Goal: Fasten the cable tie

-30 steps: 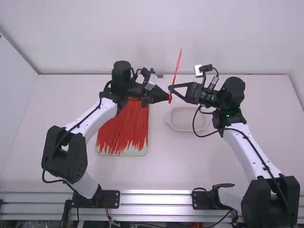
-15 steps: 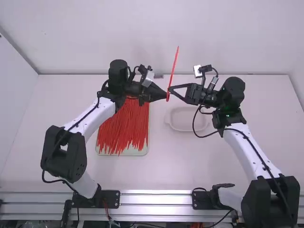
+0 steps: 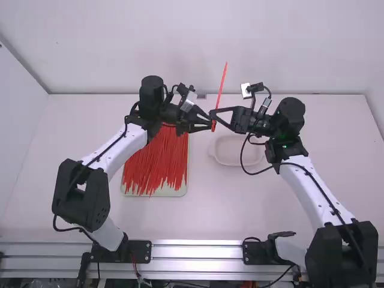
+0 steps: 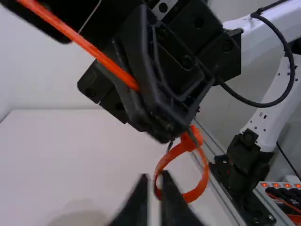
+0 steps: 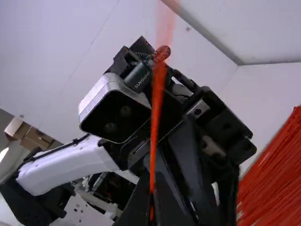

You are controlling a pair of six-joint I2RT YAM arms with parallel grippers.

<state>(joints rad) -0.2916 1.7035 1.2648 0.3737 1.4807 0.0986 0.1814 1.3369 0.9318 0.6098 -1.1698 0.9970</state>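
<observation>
A red cable tie (image 3: 220,90) is held in the air above the table's middle, its tail pointing up and its small loop hanging at the bottom. My left gripper (image 3: 204,122) comes from the left and my right gripper (image 3: 217,114) from the right, and they meet at the tie's lower end. In the left wrist view my left gripper (image 4: 154,181) is starting to open on the end of the cable tie's loop (image 4: 195,174), just under the right gripper's black body (image 4: 155,94). In the right wrist view my right gripper (image 5: 153,181) is shut on the cable tie's strap (image 5: 157,103).
A white tray (image 3: 185,191) with several loose red cable ties (image 3: 157,159) lies under the left arm. A white bowl (image 3: 233,157) sits on the table below the right gripper. Bare table lies at the front and at both sides.
The right gripper has shifted a little to the left, closer to the left gripper. The tie's tail swayed slightly left and back. The right gripper has shut on the tie, and the left gripper has started to open.
</observation>
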